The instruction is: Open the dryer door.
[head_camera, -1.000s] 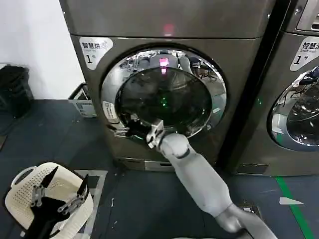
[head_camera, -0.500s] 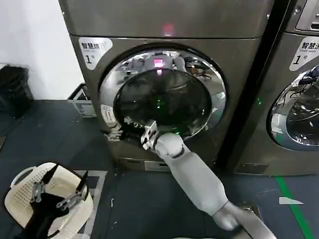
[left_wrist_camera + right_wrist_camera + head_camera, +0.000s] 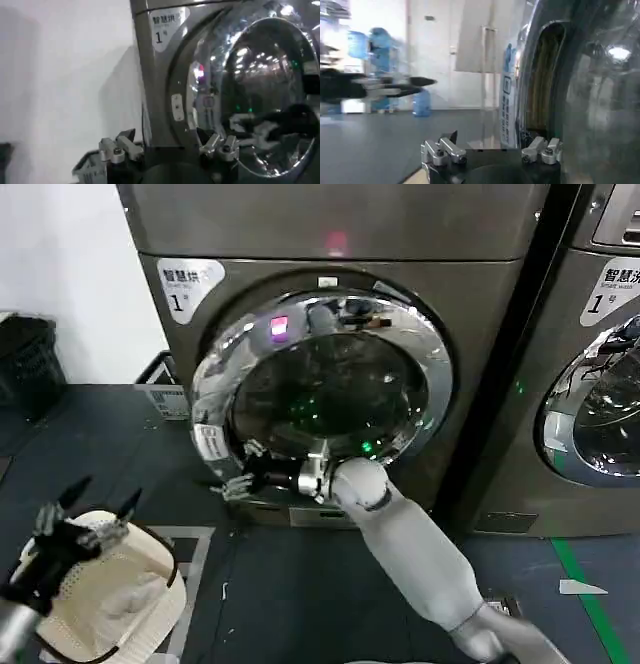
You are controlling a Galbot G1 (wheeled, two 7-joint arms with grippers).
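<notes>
— Where does the dryer door (image 3: 325, 379) stand?

— On the front of the grey machine (image 3: 330, 244), nearly as wide as the machine itself. Its chrome ring tilts away from the front panel on the side toward the robot's left, so that edge stands off the machine; the door is ajar, not wide open.

— And the right end effector (image 3: 238, 481)?

— The head view places it at the lower edge of the door, on the side toward the robot's left, beside the white label (image 3: 207, 442) on the ring. The grey right arm (image 3: 410, 549) reaches up to it from below. Its fingers stand apart; in the right wrist view the two fingers (image 3: 441, 150) are spread, with one of them close against the door's rim. Whether they touch the rim cannot be told.

— The left one?

— The left end effector (image 3: 80, 509) hangs low on the robot's left, over a pale laundry basket (image 3: 110, 589) on the dark floor (image 3: 280, 594). Its fingers are apart too, and it is well away from the door.

— Anything else near?

— A second machine (image 3: 590, 354) with a similar ringed door stands to the right, only partly seen.
</notes>
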